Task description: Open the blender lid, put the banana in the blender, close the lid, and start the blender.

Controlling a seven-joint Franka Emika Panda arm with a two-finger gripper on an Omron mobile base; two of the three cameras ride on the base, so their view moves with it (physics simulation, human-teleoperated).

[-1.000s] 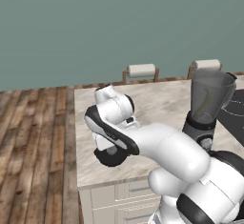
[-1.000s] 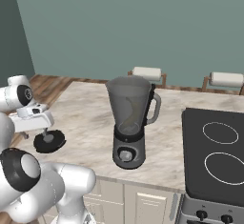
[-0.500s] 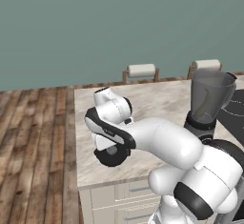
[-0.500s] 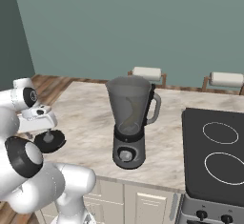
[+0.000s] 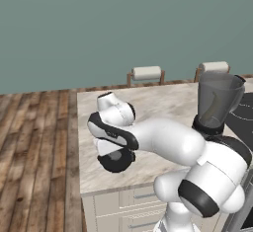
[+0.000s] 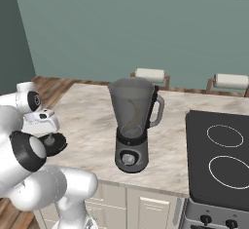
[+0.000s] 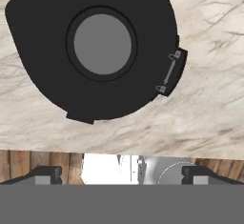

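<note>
The blender stands on the marble counter with its smoky jar uncovered. A faint yellowish curved shape, likely the banana, shows through the jar wall. The blender lid, a black disc with a grey knob, lies flat on the counter near its left edge. My gripper hangs above the lid, open, its fingertips apart from it and nothing between them. From the base cameras the hand sits directly over the lid.
Two white paper-towel rolls stand along the counter's far edge. A black cooktop lies to the right of the blender. Wooden floor lies beyond the counter's left edge.
The arm's elbow has swung higher. The hand has stayed above the lid with its jaws open. The lid and the blender have not moved.
</note>
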